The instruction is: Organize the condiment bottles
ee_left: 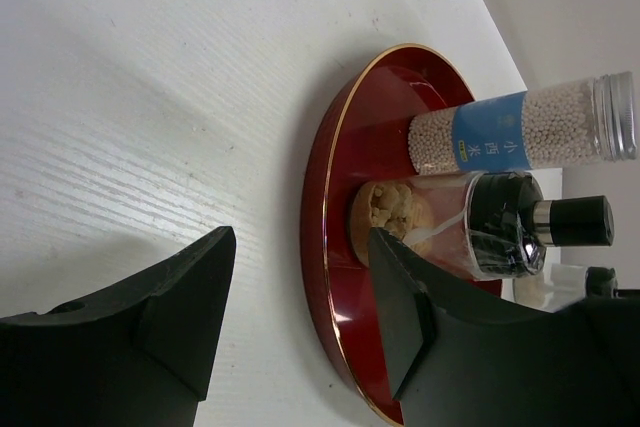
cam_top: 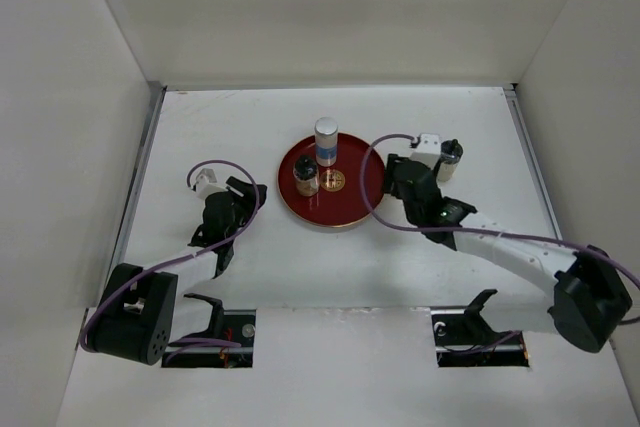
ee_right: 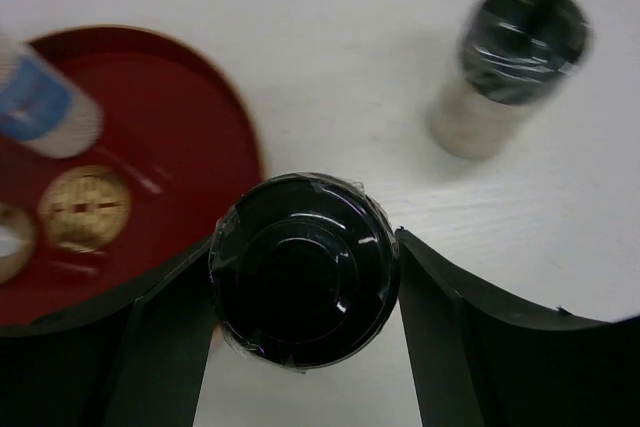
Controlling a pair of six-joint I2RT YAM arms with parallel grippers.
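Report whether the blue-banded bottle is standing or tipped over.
Upright: in the top view the blue-banded bottle stands on its base in the red tray, pale cap toward the camera.

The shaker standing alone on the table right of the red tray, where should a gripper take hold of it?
The shaker stands upright on the table. Likely best: come down from above and close on the round body just under its dark cap; the thin knob on top offers little grip.

Blue label (ee_left: pixel 492 143) on the tall bottle (ee_left: pixel 520 132) — white Chinese characters, apparently 小西米 — smaller print too small to read
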